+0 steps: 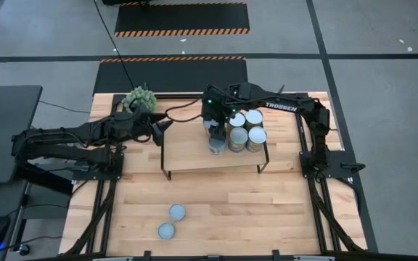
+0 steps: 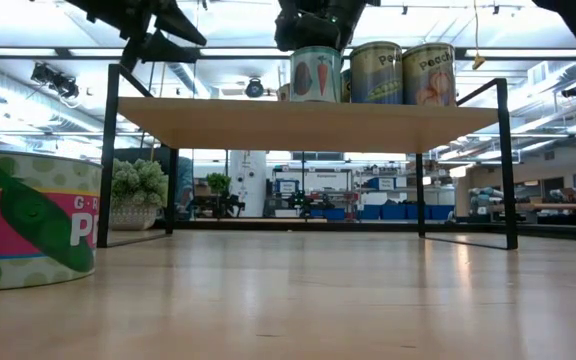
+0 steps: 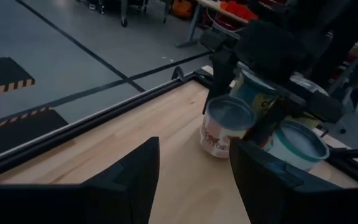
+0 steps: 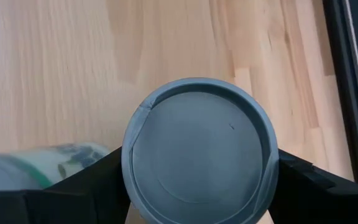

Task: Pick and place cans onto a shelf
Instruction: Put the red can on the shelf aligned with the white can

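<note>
Currently placing: right gripper [image 1: 215,139] is over the shelf [image 1: 194,154], fingers either side of a blue-top can [image 4: 199,149] standing on the board. In the wrist view the fingers flank the can closely; can't tell if they're pinching it or have just let go. Low view shows the can upright, base on the board, so I judge it's set down.

Where things are, on a clock face over the table in the high view:
- shelf at centre, a touch toward 12
- this can on the shelf, at the 9 o'clock side of a block of four white-top cans [image 1: 246,129]
- two more blue-top cans [image 1: 171,221] on the table toward 6, near each other
- one can sits right by the low camera; can't place it on the clock

Left gripper [image 1: 162,127] waits at 9 o'clock of the shelf, fingers spread, nothing in them.

Next move, as I see it: spread wider, lift straight up so I don't tip this can or clip the neighbours, then head to 6 for the next can.
</note>
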